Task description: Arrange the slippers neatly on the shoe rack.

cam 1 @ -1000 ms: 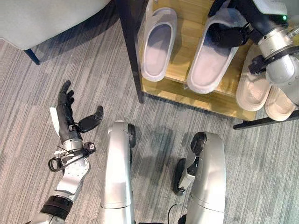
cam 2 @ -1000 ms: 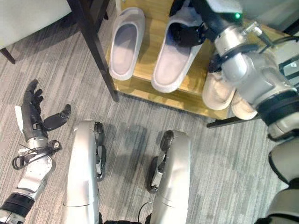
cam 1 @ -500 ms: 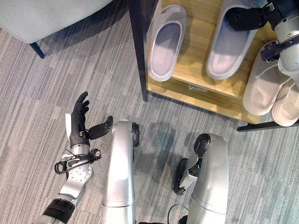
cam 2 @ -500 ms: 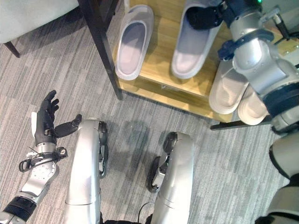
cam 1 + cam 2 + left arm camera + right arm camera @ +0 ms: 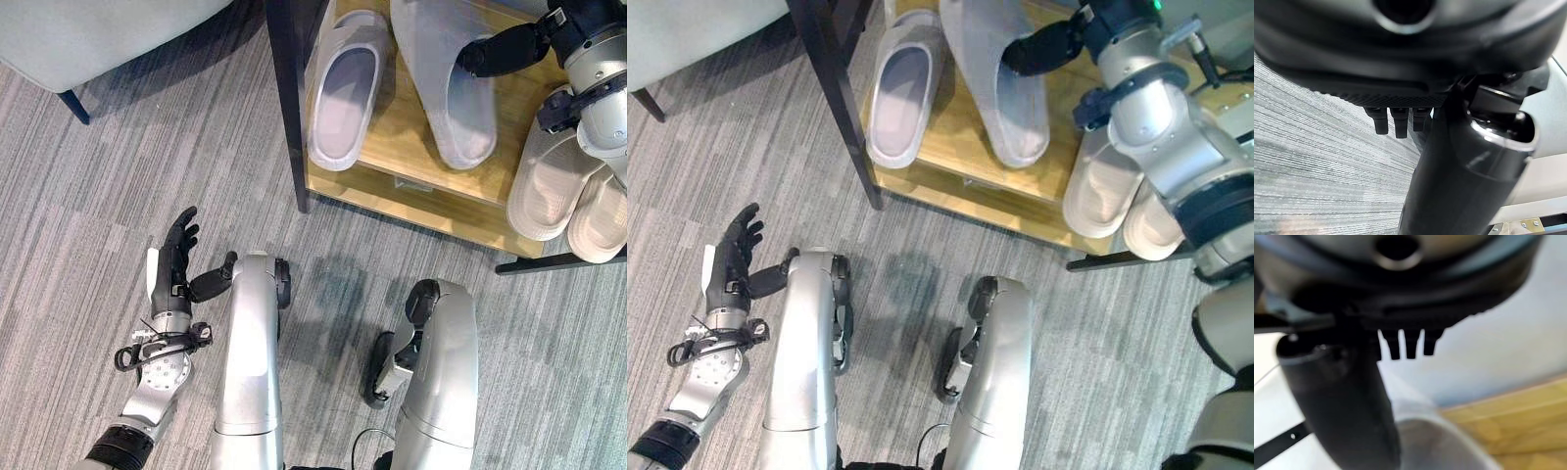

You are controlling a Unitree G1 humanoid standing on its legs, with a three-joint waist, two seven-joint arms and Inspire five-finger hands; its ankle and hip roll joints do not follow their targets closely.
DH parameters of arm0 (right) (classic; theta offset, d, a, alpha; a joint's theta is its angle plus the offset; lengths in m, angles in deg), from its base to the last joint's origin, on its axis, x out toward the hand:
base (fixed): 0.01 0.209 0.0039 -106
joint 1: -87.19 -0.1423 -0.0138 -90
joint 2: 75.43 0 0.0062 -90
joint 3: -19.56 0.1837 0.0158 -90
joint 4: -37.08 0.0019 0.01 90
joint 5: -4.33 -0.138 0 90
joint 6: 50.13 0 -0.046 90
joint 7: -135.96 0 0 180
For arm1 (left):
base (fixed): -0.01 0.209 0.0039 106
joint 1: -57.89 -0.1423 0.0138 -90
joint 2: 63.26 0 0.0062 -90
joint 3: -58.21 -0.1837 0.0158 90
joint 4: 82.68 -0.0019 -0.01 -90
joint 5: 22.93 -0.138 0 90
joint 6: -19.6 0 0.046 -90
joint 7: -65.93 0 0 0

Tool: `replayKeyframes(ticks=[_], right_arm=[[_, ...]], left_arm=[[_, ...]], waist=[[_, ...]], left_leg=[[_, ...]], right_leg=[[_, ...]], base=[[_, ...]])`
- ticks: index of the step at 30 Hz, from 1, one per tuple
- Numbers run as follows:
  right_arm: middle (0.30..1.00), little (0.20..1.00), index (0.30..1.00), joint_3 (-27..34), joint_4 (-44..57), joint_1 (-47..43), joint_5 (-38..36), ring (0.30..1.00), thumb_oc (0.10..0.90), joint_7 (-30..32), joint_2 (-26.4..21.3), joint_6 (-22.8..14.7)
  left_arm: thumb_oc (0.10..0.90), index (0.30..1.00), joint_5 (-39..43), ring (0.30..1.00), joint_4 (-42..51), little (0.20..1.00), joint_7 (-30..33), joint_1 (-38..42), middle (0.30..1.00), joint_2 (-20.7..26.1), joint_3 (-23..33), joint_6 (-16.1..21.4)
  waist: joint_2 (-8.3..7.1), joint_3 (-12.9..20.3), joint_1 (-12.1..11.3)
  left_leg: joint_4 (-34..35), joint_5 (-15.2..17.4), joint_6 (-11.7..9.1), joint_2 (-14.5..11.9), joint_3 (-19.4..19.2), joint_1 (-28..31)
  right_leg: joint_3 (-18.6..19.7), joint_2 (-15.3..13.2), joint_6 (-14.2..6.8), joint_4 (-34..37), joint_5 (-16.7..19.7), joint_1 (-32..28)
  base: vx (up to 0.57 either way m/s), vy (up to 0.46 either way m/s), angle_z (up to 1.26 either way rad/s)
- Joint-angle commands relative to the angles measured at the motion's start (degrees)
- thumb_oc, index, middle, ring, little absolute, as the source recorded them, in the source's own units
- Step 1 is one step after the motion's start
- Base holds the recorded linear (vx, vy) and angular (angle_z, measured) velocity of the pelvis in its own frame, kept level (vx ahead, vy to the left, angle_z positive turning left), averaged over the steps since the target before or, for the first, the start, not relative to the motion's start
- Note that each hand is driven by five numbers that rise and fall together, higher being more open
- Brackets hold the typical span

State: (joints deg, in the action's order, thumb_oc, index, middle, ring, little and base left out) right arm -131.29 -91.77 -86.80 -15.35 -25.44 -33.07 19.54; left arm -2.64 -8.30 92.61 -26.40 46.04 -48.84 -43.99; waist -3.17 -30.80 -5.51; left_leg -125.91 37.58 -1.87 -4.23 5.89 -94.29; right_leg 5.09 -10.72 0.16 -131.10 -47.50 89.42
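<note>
- The shoe rack (image 5: 411,186) stands at the far side of the scene, a light wooden shelf with a dark upright post at its left corner.
- A pale lilac slipper (image 5: 343,93) lies flat on the left part of the wooden shelf, sole down, its toe pointing far.
- A second pale slipper (image 5: 446,83) lies just right of it on the same shelf, turned askew so that its near end angles to the right; the two are close but apart.
- The right hand (image 5: 500,51) is at the right edge of this second slipper, its dark thumb laid on the slipper's upper surface; its fingers are nearly fully open.
- Two cream slippers (image 5: 549,181) lie side by side at the right end of the rack, overhanging its near edge.
- The left hand (image 5: 176,259) hangs low on the left over the grey striped carpet (image 5: 118,176), fingers straight and spread, thumb out to the side, holding nothing.
- A pale upholstered seat (image 5: 88,34) on dark legs fills the far left corner.
</note>
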Motion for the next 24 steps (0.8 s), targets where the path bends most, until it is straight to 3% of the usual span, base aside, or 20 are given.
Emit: replayKeyframes(ticks=[1, 9, 15, 17, 24], right_arm=[[0.900, 0.900, 0.900, 4.9, 0.8, -8.3, -4.3, 0.900, 0.800, 0.9, -3.0, -2.7], [0.900, 0.900, 0.900, 3.5, -3.6, -7.8, -9.2, 0.900, 0.800, -3.4, -0.7, -1.1], [0.900, 0.900, 0.900, 6.0, -5.0, -6.2, -13.2, 0.900, 0.800, -3.7, -0.1, -1.6], [0.900, 0.900, 0.900, 6.3, -3.7, -5.1, -19.5, 0.900, 0.800, -8.2, -0.1, -1.3], [0.900, 0.900, 0.900, -0.3, -0.1, -6.4, -22.6, 0.900, 0.800, -15.4, -2.3, 0.6]], left_arm=[[0.800, 0.900, -0.1, 0.900, 7.2, 0.900, -1.9, 0.3, 0.900, 1.4, -1.0, 4.3], [0.800, 0.900, 0.3, 0.900, 5.9, 0.900, -3.0, 1.0, 0.900, 1.7, -1.9, 3.7], [0.800, 0.900, 1.4, 0.900, 6.6, 0.900, -4.6, 1.1, 0.900, 2.3, -2.1, 3.2], [0.800, 0.900, 2.3, 0.900, 6.1, 0.900, -6.0, 0.6, 0.900, 2.8, -2.4, 2.8], [0.800, 0.900, 2.1, 0.900, 6.0, 0.900, -8.3, 0.2, 0.900, 3.0, -2.9, 1.9]], waist=[[0.53, 1.0, -1.6], [0.62, 1.0, -1.3], [0.94, 1.0, -1.1], [0.60, 1.0, -1.2], [-0.37, 1.0, -1.4]], left_leg=[[-2.6, 10.9, 1.6, -0.9, 5.2, 4.3], [-2.6, 10.8, 1.6, -0.9, 5.4, 4.3], [-2.2, 10.6, 1.7, -0.9, 5.3, 4.3], [-2.0, 10.3, 1.6, -1.1, 5.3, 4.3], [-1.6, 10.0, 1.4, -1.1, 5.7, 4.3]], right_leg=[[3.9, -0.4, 3.7, -0.1, 0.4, 0.5], [3.5, -0.4, 3.8, 0.5, 0.6, 0.5], [3.4, -0.2, 3.8, 0.8, 0.8, 0.5], [3.4, -0.4, 3.7, 1.0, 1.0, 0.5], [3.3, -0.4, 3.5, 1.7, 1.5, 0.5]], base=[[-0.03, 0.011, 0.00], [-0.01, 0.004, 0.00], [-0.02, 0.013, -0.01], [-0.02, 0.001, 0.00], [0.00, -0.001, 0.00]])
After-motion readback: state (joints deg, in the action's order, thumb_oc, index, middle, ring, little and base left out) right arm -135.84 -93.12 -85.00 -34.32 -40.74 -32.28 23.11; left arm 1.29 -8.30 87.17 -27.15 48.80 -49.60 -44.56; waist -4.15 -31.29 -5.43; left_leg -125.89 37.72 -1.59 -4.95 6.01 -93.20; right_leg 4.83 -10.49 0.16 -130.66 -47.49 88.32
